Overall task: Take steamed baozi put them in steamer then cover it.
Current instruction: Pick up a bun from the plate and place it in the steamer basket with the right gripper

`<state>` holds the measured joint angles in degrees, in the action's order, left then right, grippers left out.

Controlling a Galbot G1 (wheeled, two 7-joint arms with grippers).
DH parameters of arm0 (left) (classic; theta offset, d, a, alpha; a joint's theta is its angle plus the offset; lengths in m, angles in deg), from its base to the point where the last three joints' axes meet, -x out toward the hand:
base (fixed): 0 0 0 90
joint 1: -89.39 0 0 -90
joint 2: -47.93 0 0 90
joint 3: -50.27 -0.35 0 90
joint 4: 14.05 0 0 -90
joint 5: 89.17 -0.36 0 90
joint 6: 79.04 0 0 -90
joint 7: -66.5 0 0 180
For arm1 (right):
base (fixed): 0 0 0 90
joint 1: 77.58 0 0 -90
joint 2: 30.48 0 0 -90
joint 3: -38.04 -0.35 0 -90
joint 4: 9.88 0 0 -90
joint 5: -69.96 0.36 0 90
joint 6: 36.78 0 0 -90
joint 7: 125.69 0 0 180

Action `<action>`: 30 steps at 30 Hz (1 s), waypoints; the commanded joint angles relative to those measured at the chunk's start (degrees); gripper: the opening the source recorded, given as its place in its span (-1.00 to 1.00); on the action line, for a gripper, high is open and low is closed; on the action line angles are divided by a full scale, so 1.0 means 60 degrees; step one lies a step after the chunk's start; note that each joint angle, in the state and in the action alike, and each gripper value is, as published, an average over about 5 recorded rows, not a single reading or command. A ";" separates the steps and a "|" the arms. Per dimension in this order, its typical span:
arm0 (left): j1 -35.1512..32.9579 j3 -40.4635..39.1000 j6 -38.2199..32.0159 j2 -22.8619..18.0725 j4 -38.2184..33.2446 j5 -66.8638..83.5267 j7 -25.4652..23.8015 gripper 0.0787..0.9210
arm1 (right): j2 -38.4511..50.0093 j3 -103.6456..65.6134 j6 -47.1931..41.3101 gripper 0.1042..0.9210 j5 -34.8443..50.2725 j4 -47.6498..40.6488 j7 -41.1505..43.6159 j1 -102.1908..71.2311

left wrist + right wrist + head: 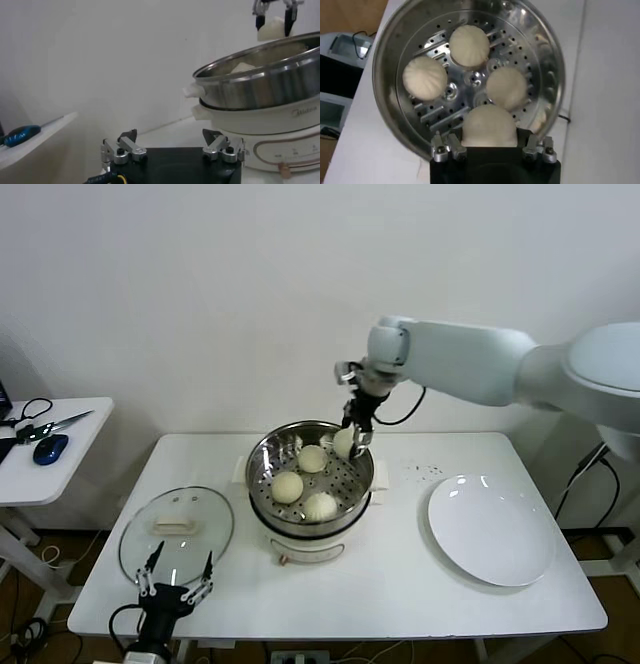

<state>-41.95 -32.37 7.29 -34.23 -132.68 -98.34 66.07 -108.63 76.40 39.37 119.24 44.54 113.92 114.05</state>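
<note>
White table (400, 584) stood against a plain white wall. Nearest the robot, left gripper (176, 576) sat parked at the table's front-left edge, fingers spread apart with nothing between them; left wrist view showed the same splayed fingers (124, 149) over a black mount. Just beyond it lay the cover (176, 532), flat on the table, clear glass with metal rim and cream oblong handle, well left of the pot. Flat white plate (492, 529) on the right side had nothing on it.

Steamer (311, 524) stood mid-table: shiny steel bowl on a white base, perforated floor. Head view showed three steamed baozi (288, 487) on the floor, smooth, domed, cream-white. Right wrist view looked straight down and made the holes and the three buns clear, spaced apart, none stacked; head view showed that detail too. Left wrist and head views both gave the pot's side, steel wall above white base with a side handle.

Right gripper (352, 442) hung over the steamer's far rim, clenched on a fourth bun (489, 126). That bun was above the basket, not touching the floor as far as could be told.

Small side table (40, 474) far left held scissors and a blue mouse.
</note>
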 commanded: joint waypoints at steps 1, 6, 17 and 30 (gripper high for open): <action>0.0014 -0.0024 0.0004 0.0027 0.0037 0.0039 0.0000 0.77 | -0.0786 0.0540 -0.0196 0.45 0.0428 -0.0014 -0.0203 -0.0649; 0.0013 0.0000 -0.0005 0.0052 0.0060 0.0056 0.0005 0.77 | -0.0731 0.0563 -0.0198 0.45 0.0209 -0.0086 -0.0221 -0.0818; 0.0064 0.0007 0.0017 0.0046 0.0062 0.0035 0.0004 0.77 | -0.0470 0.0527 -0.0196 0.49 -0.0029 -0.0047 -0.0333 -0.0750; 0.0087 0.0052 0.0048 0.0062 0.0001 0.0011 0.0006 0.77 | -0.0005 -0.0264 -0.0068 0.76 -0.0068 0.0068 -0.0058 -0.0216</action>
<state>-41.44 -32.10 7.50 -33.88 -132.58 -98.21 66.11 -109.97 77.52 38.56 118.69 44.79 112.49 111.02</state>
